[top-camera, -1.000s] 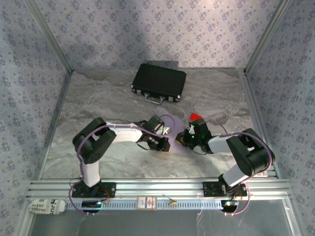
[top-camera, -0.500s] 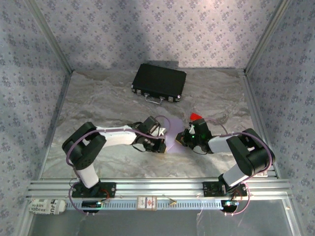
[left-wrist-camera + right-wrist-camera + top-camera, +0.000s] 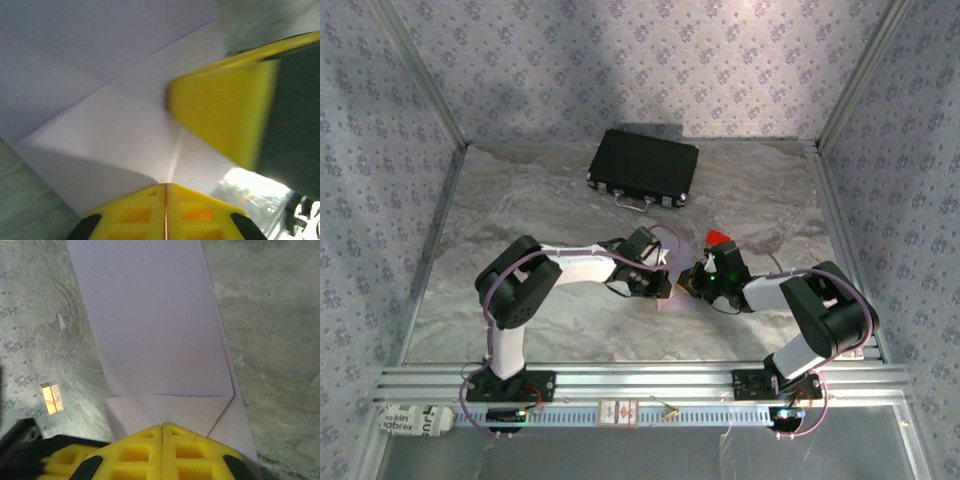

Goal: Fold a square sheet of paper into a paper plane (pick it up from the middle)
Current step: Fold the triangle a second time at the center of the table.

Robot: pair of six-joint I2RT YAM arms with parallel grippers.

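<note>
Now both arms reach in toward the middle of the table (image 3: 520, 200), and their tips almost meet there. The paper (image 3: 150, 330) sits between them, in front of the small red block (image 3: 718, 238) and well away from the black case (image 3: 643, 168) at the back.

From the right wrist camera, the right gripper (image 3: 163, 427) has its two yellow fingers pressed tight together, with only a thin line between them. The near edge of the paper runs in under the fingertips, so it looks pinched there. The paper is pale purple and already folded. A long flap lies over it and stretches away from the gripper. A straight folded edge crosses just beyond the fingertips, and one short slanted edge runs from its right end down to the right finger. The far part of the paper rests flat on the grey, marbled table.

From the left wrist camera, the left gripper (image 3: 166, 187) is squeezed shut too. A sharp crease in the paper leads straight into the line between its fingers, so it seems to hold the paper as well. The paper shows a few fold lines that cross in front of the gripper. A yellow finger (image 3: 220, 110) of the other gripper presses on the paper close by, on the right side of this view.
</note>
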